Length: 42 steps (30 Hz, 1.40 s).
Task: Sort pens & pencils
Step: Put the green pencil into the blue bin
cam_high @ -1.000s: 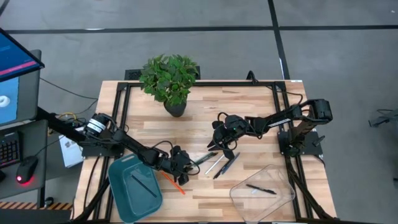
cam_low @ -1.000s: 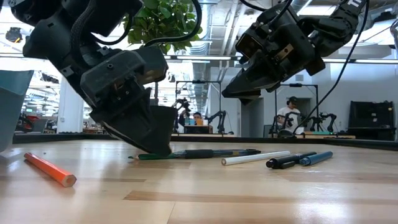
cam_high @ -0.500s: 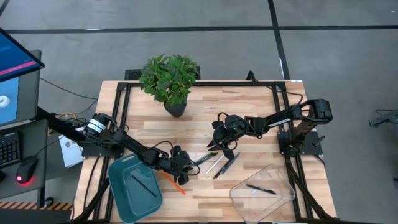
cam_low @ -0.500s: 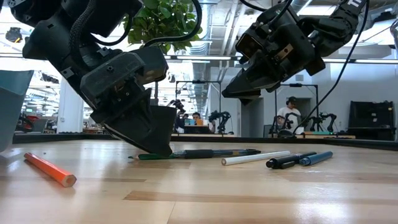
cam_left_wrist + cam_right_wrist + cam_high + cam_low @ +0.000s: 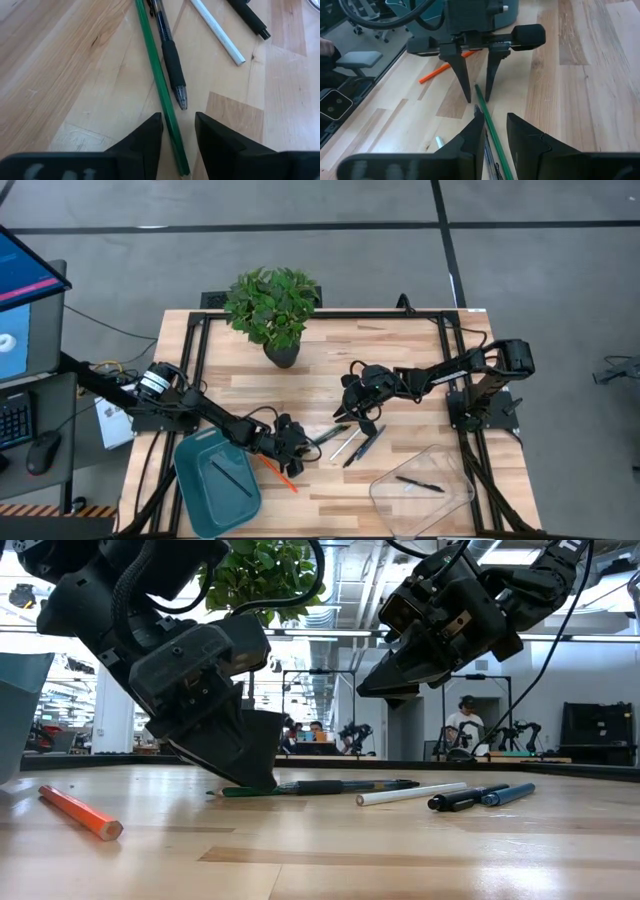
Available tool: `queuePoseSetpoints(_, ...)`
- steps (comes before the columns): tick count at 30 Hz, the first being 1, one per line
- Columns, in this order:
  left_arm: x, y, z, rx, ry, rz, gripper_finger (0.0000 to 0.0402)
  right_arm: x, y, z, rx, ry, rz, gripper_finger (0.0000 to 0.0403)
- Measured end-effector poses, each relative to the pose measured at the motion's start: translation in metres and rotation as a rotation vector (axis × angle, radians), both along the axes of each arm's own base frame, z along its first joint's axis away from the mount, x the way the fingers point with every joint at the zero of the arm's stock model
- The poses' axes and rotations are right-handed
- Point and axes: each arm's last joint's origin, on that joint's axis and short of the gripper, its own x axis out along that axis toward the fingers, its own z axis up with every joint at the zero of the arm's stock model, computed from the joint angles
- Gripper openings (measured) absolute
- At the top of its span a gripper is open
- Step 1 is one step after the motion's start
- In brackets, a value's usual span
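Observation:
A green pencil (image 5: 159,80) lies flat on the wooden table beside a black pen (image 5: 170,55), a white pencil (image 5: 217,30) and a dark marker (image 5: 250,17). A blue pen (image 5: 508,794) lies just beyond them. My left gripper (image 5: 178,117) is open, slanted down, with its tips at the table on either side of the green pencil's near end. An orange pencil (image 5: 80,812) lies apart, near the teal tray (image 5: 195,495). My right gripper (image 5: 495,122) hovers open above the group with nothing between its fingers.
The teal tray at the front left holds a black stick (image 5: 230,478). A clear container (image 5: 445,500) at the front right holds a black pen (image 5: 418,483). A potted plant (image 5: 272,305) stands at the far edge. People and other arms show in the room behind.

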Motion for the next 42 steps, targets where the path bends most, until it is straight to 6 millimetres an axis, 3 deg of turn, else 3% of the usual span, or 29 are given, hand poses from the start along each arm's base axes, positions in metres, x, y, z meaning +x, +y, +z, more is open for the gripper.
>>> queuePoseSetpoints(11, -0.0004, 0.0013, -0.0005, 0.014, 0.001, 0.012, 0.001, 0.0, 0.0, 0.0, 0.0, 0.0, 0.0, 0.0103)
queuePoseSetpoints(19, -0.0004, 0.0012, -0.0005, 0.011, 0.002, 0.01, 0.0023, 0.0, 0.0, 0.0, 0.0, 0.0, 0.0, 0.0103)
queuePoseSetpoints(26, -0.0004, 0.001, -0.0004, 0.01, 0.002, 0.009, 0.0006, 0.0, 0.0, 0.0, 0.0, 0.0, 0.0, 0.0103)
queuePoseSetpoints(42, -0.0004, 0.0009, -0.0004, 0.015, 0.002, 0.002, 0.0011, 0.0, 0.0, 0.0, 0.0, 0.0, 0.0, 0.0103)
